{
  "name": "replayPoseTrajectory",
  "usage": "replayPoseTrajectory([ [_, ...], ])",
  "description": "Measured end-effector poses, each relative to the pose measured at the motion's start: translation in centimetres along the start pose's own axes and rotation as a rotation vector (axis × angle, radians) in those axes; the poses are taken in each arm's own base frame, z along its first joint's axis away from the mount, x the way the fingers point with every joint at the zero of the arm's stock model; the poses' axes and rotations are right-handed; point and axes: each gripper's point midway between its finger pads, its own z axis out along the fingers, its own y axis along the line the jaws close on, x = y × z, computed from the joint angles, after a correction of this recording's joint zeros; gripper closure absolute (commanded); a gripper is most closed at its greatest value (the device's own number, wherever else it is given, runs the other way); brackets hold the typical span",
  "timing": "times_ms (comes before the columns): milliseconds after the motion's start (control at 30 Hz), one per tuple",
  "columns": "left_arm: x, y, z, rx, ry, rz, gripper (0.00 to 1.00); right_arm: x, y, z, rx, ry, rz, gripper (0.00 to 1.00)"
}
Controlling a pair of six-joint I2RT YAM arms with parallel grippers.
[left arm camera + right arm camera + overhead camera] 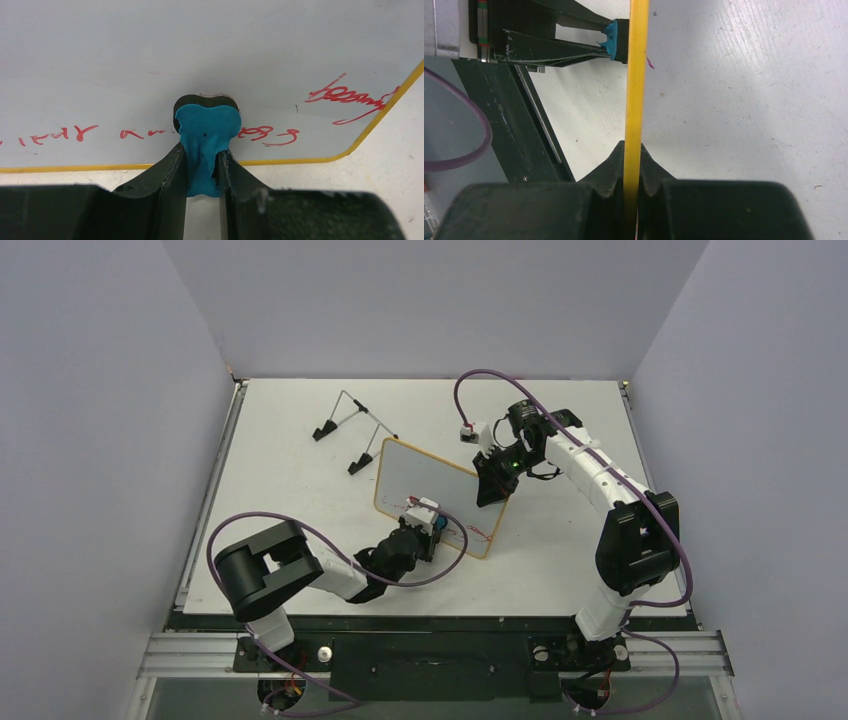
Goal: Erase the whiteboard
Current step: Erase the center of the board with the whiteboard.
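The whiteboard (420,485) stands tilted on its lower edge in the middle of the table, its yellow rim (636,100) clamped edge-on by my right gripper (630,145), which is shut on it at the upper right side (497,480). My left gripper (202,155) is shut on a small blue eraser (207,127) with a black pad, which is pressed against the board's face low down (432,525). Red handwriting (270,135) runs along the board's bottom on both sides of the eraser, with more (345,95) toward the right corner. The upper board is blank.
A thin wire stand (352,430) with black feet sits on the table behind and left of the board. Grey walls close in the table on three sides. The left arm's purple cable (300,530) loops over the near left table.
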Motion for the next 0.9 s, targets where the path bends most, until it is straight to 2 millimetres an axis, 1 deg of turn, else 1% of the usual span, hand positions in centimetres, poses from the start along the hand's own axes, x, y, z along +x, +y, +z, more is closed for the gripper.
replayPoseTrajectory([
  [100,0.1,0.2,-0.1,-0.01,0.001,0.001,1.0,0.0,0.0,0.0,0.0,0.0,-0.001,1.0],
  [200,0.1,-0.3,-0.2,-0.005,-0.001,0.006,1.0,0.0,0.1,0.0,-0.002,0.001,-0.001,1.0],
  [433,-0.4,-4.5,0.2,0.076,-0.017,0.02,1.0,0.0,0.2,0.1,-0.004,0.003,-0.003,1.0],
  [567,-0.5,-6.2,0.6,0.105,-0.018,0.038,1.0,0.0,0.2,0.1,-0.003,0.001,-0.002,1.0],
  [633,-0.5,-6.4,0.7,0.101,-0.019,0.043,1.0,0.0,0.1,0.1,-0.002,0.0,0.001,1.0],
  [733,-0.5,-6.1,0.7,0.085,-0.02,0.047,1.0,0.0,0.1,0.2,0.001,-0.004,0.004,1.0],
  [900,-0.7,-5.2,0.8,0.047,-0.023,0.046,1.0,-0.4,-0.1,0.3,0.001,-0.023,0.004,1.0],
])
